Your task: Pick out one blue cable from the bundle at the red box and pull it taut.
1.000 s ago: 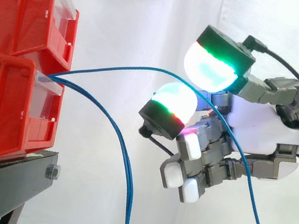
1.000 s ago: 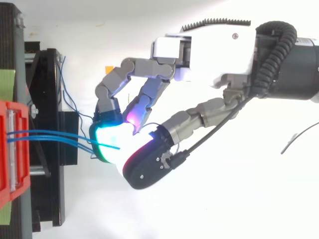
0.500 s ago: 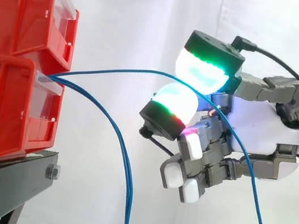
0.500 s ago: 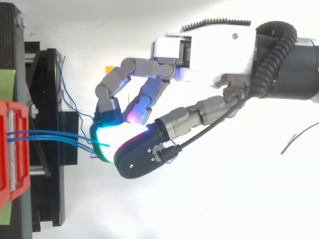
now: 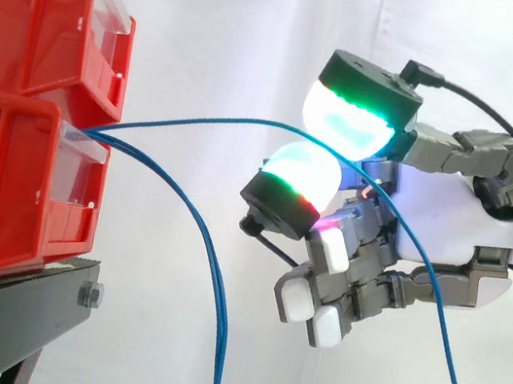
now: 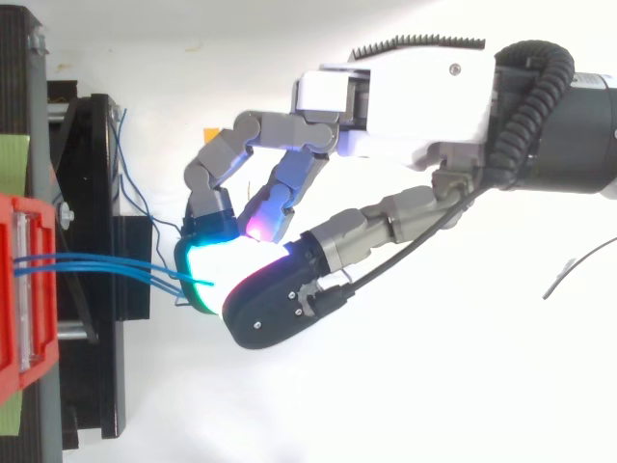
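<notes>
Before the white curtain [image 5: 217,18], hand [image 5: 456,235] pinches blue cable [image 5: 170,120], slack seen side-on.

black stand [image 5: 8,323]: lower left, bolt [image 5: 90,295] at its edge | green strip [image 6: 12,159]: on stand | white curtain [image 5: 234,31]: backdrop

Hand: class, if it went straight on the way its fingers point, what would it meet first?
The hand, shut on one blue cable, would likely meet the drooping blue cables first, then the lower red bin; depth unclear.
</notes>
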Robot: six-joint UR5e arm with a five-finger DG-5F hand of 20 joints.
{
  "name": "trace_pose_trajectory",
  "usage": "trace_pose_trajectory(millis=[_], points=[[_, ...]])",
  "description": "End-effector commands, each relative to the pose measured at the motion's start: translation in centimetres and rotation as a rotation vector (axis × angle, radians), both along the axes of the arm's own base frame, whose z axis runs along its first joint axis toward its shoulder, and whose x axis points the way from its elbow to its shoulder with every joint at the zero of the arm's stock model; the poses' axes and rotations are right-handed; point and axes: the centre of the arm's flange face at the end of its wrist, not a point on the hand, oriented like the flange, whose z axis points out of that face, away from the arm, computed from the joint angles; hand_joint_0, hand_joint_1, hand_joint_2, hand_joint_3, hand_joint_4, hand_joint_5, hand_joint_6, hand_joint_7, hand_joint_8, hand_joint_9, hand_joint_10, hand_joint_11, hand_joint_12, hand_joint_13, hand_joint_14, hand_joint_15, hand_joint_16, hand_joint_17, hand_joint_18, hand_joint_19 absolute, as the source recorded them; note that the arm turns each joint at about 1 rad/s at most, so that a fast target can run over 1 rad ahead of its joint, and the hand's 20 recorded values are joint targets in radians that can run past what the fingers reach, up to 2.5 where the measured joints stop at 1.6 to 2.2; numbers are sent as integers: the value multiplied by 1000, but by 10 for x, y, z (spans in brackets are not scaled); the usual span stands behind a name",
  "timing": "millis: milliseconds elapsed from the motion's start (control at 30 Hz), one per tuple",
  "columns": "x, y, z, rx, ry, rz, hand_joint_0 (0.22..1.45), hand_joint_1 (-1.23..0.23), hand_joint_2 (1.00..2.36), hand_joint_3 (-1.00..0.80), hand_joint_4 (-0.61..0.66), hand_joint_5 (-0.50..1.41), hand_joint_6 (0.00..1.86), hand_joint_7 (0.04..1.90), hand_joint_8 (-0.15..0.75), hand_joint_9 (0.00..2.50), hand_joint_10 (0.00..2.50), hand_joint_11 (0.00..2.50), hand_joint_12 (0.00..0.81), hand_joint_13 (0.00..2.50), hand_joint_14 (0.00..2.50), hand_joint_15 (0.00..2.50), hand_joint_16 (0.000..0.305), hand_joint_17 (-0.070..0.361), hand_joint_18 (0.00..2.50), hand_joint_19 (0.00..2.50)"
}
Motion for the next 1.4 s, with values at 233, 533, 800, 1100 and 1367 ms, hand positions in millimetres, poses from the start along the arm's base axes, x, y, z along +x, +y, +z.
trace_pose_trajectory(millis=[233, 533, 800, 1100, 1367], points=[[0, 0, 0, 5, 1, -1, 488, -603, 1000, -500, 120, -148, 869, 1028, 302, 1078, 17, 509, 371, 896, 15, 405, 53, 120, 798, 555], [-1, 0, 0, 26, 8, -2, 622, -765, 1013, -379, 64, -144, 901, 1115, 271, 1104, 21, 543, 333, 911, 18, 420, 47, 105, 782, 573], [-1, 0, 0, 26, 8, -2, 605, -778, 1025, -221, 43, -121, 921, 1161, 276, 1170, 21, 539, 337, 940, 18, 427, 47, 105, 804, 593], [-1, 0, -1, 26, 12, -2, 574, -743, 1021, -144, 50, -96, 922, 1195, 305, 1241, 20, 516, 364, 975, 16, 437, 52, 117, 830, 608], [-1, 1, -1, 26, 11, -2, 564, -691, 1017, -180, 47, -105, 920, 1174, 311, 1191, 19, 491, 379, 941, 15, 432, 54, 122, 805, 625]])
